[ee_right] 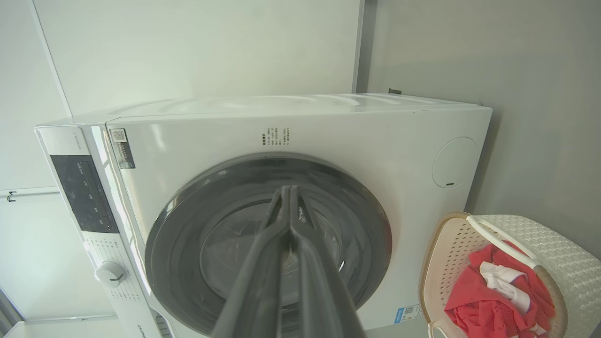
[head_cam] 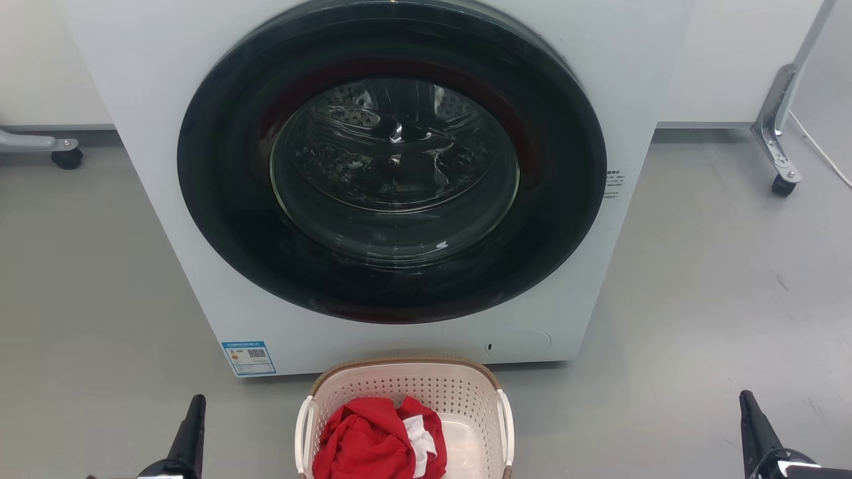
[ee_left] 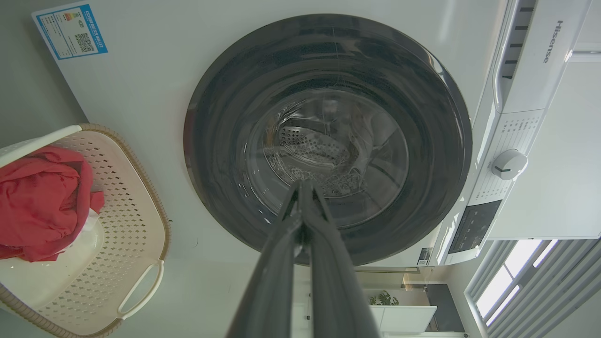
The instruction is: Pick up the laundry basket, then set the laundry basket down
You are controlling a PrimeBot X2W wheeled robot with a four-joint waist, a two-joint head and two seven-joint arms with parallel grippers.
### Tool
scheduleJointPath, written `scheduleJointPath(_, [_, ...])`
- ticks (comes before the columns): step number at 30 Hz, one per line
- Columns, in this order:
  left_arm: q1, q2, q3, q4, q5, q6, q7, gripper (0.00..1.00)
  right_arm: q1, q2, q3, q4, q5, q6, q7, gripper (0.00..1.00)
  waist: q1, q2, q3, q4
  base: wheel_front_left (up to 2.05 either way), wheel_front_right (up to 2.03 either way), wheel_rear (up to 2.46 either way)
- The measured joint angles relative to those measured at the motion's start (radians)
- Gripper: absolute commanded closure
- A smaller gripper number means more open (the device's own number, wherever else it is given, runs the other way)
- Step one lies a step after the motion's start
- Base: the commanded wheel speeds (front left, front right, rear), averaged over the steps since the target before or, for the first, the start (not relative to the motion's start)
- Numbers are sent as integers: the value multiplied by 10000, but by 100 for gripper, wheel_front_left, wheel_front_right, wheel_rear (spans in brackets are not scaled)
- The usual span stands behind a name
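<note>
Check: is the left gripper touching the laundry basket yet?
Apart. In the head view, the left gripper is off to the side of the laundry basket, with a strip of floor plainly visible between them.

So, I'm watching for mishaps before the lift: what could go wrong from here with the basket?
1. The left tool and right tool are shut, wide of the handles of the laundry basket; arriving unopened could shove it.
2. It stands close before the washer; a forward swing might strike the door.
3. The red clothes heap leftward, so an uneven lift may spill them.
</note>
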Motion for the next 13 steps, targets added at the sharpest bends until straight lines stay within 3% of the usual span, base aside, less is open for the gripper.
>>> scheduleJointPath(13, [0,0,0,0,0,0,0,100,0,0,0,0,2,0,0,100,0,0,1,0,0,0,0])
